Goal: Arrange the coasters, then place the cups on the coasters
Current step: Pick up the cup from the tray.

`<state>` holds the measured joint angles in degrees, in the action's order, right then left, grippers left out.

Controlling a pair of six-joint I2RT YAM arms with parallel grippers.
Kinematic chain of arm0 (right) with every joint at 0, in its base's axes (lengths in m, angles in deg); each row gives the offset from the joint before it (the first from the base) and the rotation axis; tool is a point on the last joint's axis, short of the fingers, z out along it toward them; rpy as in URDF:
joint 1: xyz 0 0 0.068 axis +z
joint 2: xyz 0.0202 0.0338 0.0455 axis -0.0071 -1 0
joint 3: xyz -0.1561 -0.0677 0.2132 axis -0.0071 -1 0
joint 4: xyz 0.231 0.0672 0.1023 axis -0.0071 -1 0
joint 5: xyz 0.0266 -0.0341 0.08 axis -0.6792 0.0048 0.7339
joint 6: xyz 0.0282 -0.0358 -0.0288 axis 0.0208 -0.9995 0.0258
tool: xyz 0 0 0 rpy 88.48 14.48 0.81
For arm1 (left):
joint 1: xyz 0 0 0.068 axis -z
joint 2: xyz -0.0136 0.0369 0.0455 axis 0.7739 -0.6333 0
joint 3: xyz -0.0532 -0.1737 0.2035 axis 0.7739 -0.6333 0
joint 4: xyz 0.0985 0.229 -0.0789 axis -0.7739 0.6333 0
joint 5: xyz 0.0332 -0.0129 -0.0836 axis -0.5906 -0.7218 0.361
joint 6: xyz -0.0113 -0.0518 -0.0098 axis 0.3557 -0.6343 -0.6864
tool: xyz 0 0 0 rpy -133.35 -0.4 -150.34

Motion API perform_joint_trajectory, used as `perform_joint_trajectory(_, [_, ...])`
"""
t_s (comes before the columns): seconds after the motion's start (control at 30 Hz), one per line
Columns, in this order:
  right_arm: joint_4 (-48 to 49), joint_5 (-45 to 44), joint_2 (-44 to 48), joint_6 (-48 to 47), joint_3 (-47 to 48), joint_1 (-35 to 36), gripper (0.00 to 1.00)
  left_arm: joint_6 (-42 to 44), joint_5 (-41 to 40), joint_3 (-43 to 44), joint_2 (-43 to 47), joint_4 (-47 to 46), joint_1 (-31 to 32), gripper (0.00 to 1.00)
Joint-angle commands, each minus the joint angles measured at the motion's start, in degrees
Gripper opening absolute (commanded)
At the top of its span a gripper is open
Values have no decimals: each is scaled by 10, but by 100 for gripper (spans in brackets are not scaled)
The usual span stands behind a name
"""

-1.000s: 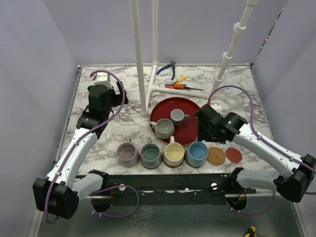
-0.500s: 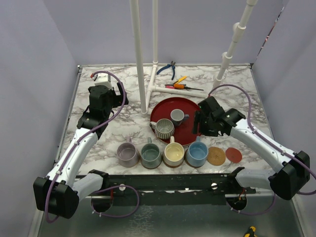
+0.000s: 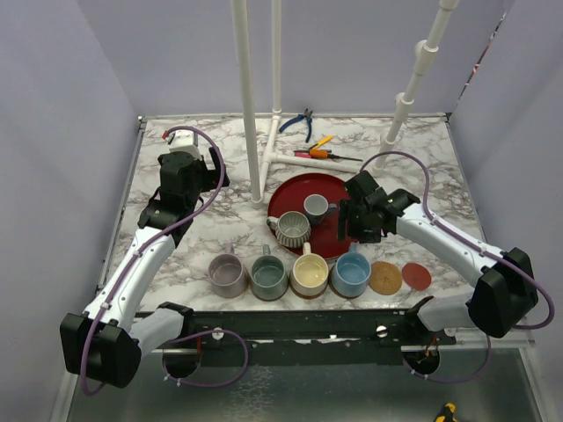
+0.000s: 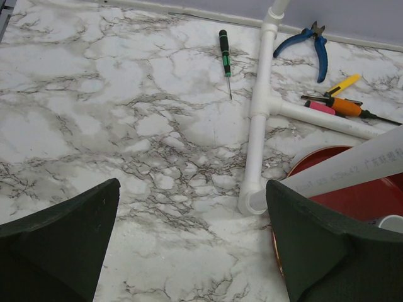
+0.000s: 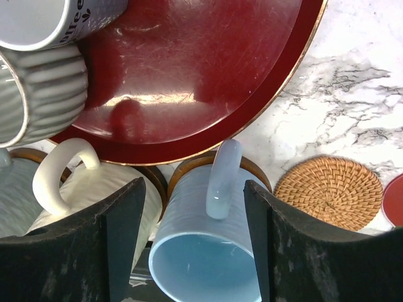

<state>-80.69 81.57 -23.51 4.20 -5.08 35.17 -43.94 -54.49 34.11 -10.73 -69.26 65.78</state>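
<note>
Right gripper (image 5: 192, 242) hung half-spread and empty over the red tray's (image 3: 303, 187) near rim.
The ribbed cup (image 3: 290, 229) and pale grey cup (image 3: 318, 207) stood close together on the tray at centre frame; a reach for either could have shoved its neighbour or clipped the blue cup's (image 3: 351, 273) handle just below. The woven coaster (image 3: 385, 278) and reddish coaster (image 3: 416, 276) lay bare at lower right. The left gripper (image 4: 192, 214) gaped wide and empty at upper left. Since the earlier frame the right arm had swung left over the tray.
</note>
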Motion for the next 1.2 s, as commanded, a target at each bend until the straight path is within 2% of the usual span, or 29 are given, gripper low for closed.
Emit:
perform_joint_trajectory(0.0, [18, 18, -14, -20, -7, -1, 67, 6, 2, -6, 5, -10, -3, 99])
perform_joint_trajectory(1.17, [60, 78, -23, -33, -5, -1, 64, 7, 2, -6, 9, -11, -3, 99])
